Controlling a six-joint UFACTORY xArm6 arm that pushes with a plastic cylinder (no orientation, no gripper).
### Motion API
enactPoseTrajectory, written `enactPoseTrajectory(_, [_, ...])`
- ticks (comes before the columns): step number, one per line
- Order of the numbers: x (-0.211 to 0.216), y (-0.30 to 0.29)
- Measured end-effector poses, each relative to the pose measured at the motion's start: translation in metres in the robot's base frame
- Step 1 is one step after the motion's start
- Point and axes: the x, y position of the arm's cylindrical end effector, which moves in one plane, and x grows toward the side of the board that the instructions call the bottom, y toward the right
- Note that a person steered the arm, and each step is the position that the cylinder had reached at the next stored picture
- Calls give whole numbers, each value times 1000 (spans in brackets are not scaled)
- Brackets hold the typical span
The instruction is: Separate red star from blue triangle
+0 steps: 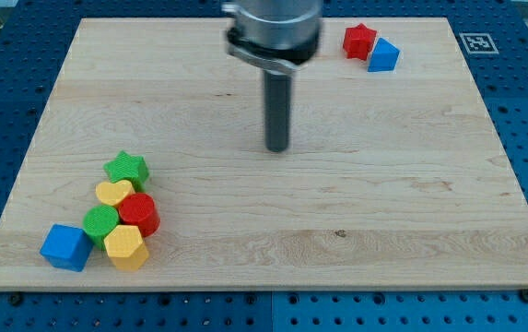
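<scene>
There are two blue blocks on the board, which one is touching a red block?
The blue triangle at the view's top right; it sits against the red star. The blue cube at the bottom left stands apart from the red cylinder.

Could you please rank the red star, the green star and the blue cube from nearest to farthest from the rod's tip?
From my tip:
1. Red star, at the view's top right, touching the blue triangle.
2. Green star, at the view's lower left, top of the cluster.
3. Blue cube, at the view's bottom left.

Pale wooden board (pixel 383 203) on blue perforated table (pixel 5 111).
</scene>
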Motion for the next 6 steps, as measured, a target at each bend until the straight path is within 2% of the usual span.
enactPoseTrajectory(3, [0, 2])
enactPoseTrajectory(4, [-27, 9])
enactPoseTrajectory(6, [-164, 29])
